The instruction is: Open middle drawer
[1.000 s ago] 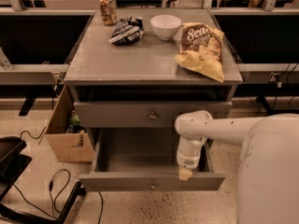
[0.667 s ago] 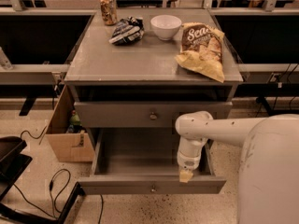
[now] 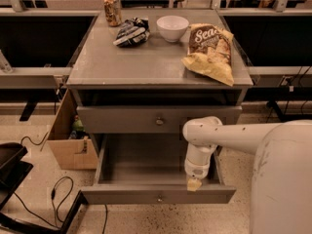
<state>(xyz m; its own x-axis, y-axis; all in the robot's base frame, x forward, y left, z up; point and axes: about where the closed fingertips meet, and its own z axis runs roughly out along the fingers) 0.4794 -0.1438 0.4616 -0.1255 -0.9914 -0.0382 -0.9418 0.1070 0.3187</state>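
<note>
The gripper [image 3: 194, 183] is hanging just inside the middle drawer [image 3: 126, 195], which is standing open. Whether it is clenched cannot be told. Pulling away carelessly risks catching the front panel.

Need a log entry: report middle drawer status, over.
Gripper at front right inner edge of middle drawer. Drawer pulled well out. Cardboard box left of cabinet, clear of drawer's path.

Tool [image 3: 194, 184]: over the middle drawer's [image 3: 146, 167] front right, tip visible below the wrist.
Robot body [image 3: 282, 179]: cut off at right and bottom edges.
Can [image 3: 112, 9] label: unreadable.
Cardboard box [image 3: 73, 152]: partly behind the counter [image 3: 146, 62].
</note>
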